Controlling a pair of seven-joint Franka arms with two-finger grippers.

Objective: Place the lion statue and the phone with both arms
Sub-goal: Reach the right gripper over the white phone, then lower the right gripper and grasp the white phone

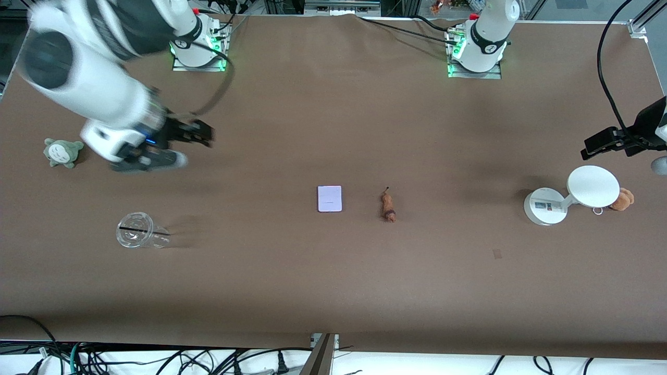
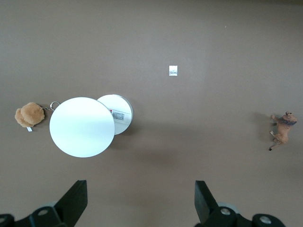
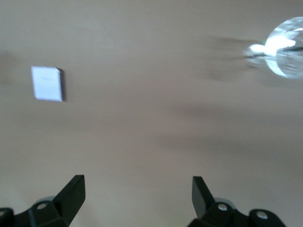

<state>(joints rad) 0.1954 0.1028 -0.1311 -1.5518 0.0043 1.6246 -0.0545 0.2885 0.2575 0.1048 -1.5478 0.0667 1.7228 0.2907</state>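
The phone [image 1: 330,198], a flat pale lavender rectangle, lies on the brown table near its middle; the right wrist view also shows this phone [image 3: 46,83]. Beside it, toward the left arm's end, lies the small orange-brown lion statue [image 1: 388,206], also seen as the lion statue [image 2: 283,130] in the left wrist view. My right gripper [image 1: 194,134] hangs open and empty over the table toward the right arm's end; the same gripper [image 3: 137,196] has only bare table between its fingers. My left gripper [image 1: 607,144] hangs open and empty above the white stand, as the gripper [image 2: 140,198] shows.
A clear plastic cup [image 1: 138,230] stands upright toward the right arm's end. A grey-green plush [image 1: 62,151] sits under the right arm. A white round-based stand [image 1: 573,195] and a brown plush with a ring [image 1: 622,199] are at the left arm's end.
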